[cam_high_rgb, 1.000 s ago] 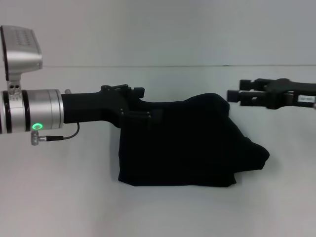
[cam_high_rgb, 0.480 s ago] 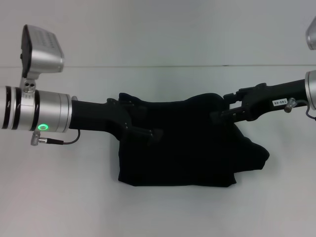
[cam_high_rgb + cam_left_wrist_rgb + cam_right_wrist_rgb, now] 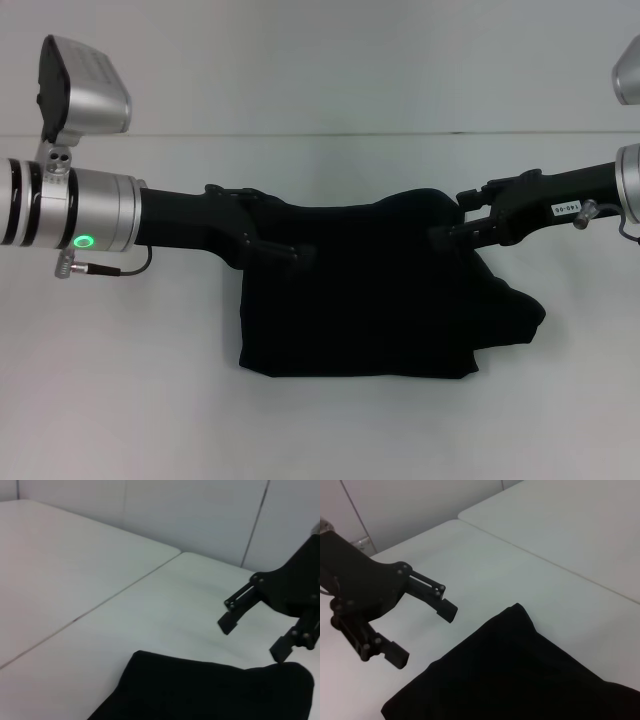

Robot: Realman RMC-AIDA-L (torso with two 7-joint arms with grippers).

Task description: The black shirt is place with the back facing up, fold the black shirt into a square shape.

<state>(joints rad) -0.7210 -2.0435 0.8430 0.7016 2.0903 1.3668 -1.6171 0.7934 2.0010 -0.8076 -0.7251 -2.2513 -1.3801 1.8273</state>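
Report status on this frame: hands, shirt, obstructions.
Left hand open at the shirt's far-left corner; right hand open at its far-right corner. Black shirt lies partly folded on the white table, rumpled on the right. Nothing in the way.

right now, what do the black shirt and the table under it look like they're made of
The black shirt looks like soft, matte woven or knit fabric: it slumps in rounded folds, its edges bulge unevenly, and it shows no shine. The exact fibre can't be told.

The table looks like a hard, smooth white panel, perhaps laminate or coated board: flat, faintly sheened, with a straight seam between two slabs in the left wrist view.
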